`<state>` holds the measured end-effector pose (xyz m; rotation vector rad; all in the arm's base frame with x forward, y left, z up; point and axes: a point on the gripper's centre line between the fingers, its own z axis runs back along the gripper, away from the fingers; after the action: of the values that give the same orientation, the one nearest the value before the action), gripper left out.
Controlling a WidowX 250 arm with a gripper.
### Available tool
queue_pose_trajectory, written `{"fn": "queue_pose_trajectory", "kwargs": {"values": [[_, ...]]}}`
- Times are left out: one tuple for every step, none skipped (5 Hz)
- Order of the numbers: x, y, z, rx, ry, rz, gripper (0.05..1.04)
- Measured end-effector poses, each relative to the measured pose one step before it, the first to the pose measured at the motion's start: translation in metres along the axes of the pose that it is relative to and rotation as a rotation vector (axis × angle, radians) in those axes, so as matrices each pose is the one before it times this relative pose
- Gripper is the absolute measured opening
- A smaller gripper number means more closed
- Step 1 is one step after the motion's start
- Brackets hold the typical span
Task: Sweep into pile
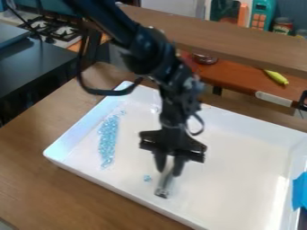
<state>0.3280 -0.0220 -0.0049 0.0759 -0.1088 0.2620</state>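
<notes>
Nearest lies one wooden table (90, 197), with one white tray (126, 196) set on it at a slant, its near right side running out past the bottom edge of the view. One blue piece (300, 191) sits against the tray's right wall, at the view's right edge. Inside the tray, the one grey tool (163, 187) comes down towards the tray's floor; whether it touches, I cannot tell. The one black gripper (169, 170) has its two fingers closed about the tool's upper end, one on either side, and hangs over the middle of the tray. Just left of the tool in the view is one small blue clump (147, 178). Well apart from it, near the tray's left wall, the other blue bits form one long, narrow strip (108, 141), too fine to count, with a few strays around its far end. Beyond the tray run one raised wooden board (228, 42) and, partly behind it, one red-brown counter (240, 81) bearing one yellow, banana-like thing (276, 77). Farthest back, at the upper right, stand one orange thing (243, 15), one teal thing (261, 12) and two jars (283, 26).
</notes>
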Motion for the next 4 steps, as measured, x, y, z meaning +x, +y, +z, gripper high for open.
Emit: {"fn": "queue_pose_trajectory", "kwargs": {"values": [[-0.00214, 0.03418, 0.00002, 0.0397, 0.0098, 0.0277, 0.328], [0.00087, 0.01177, -0.00156, 0.0479, -0.0144, -0.0182, 0.328], [0.00584, 0.02947, -0.00392, 0.0624, -0.0124, 0.0565, 0.328], [0.00616, 0.01826, -0.00225, 0.061, -0.0244, 0.0074, 0.328]]}}
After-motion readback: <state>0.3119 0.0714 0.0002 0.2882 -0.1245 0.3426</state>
